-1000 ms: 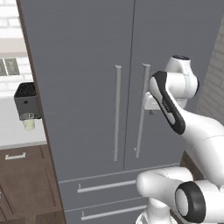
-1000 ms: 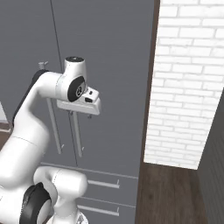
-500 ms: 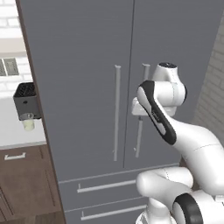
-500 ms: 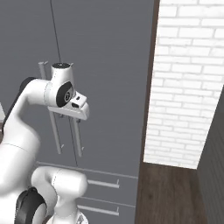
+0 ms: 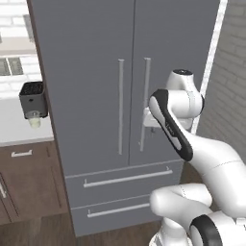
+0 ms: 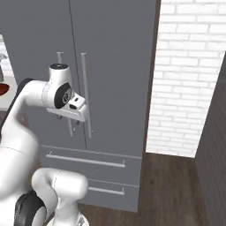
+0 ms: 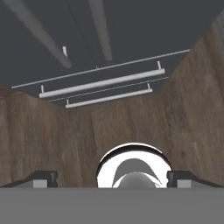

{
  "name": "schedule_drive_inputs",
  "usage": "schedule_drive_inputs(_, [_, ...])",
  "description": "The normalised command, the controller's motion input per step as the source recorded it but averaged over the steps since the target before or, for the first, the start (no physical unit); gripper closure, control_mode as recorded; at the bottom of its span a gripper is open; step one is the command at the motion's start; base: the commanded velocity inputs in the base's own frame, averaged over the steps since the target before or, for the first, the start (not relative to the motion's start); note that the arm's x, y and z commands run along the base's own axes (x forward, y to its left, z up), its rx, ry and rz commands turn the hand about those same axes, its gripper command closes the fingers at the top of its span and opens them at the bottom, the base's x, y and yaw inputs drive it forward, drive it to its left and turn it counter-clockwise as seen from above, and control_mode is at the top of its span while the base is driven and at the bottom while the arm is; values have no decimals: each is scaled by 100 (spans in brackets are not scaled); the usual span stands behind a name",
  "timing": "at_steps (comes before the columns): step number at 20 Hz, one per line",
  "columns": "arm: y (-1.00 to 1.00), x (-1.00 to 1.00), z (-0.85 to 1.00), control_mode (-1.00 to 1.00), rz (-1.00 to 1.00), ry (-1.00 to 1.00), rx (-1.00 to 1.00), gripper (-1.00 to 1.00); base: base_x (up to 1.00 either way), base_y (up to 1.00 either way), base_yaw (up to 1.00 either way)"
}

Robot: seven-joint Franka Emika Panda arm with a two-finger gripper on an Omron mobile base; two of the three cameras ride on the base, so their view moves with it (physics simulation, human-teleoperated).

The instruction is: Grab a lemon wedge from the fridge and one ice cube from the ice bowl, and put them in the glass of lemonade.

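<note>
In the left base view the arm bends up from lower right, its gripper [image 5: 150, 126] at the fridge [image 5: 86, 72] handles mid-frame; the right base view has it left of centre against the closed doors — the hand view looks down on drawer bars, fingers wide apart, holding nothing.
</note>
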Motion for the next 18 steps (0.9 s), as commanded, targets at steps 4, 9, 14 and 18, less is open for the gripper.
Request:
schedule_drive_inputs(4, [0,0,0,100,0,0,0,-100,-33,64,-2])
schedule_drive_inputs(9, [0,0,0,100,0,0,0,-100,-33,25,-2])
schedule_drive_inputs(14, [0,0,0,100,0,0,0,-100,-30,-14,3])
schedule_drive_inputs(18, [0,0,0,100,0,0,0,-100,-25,-12,4])
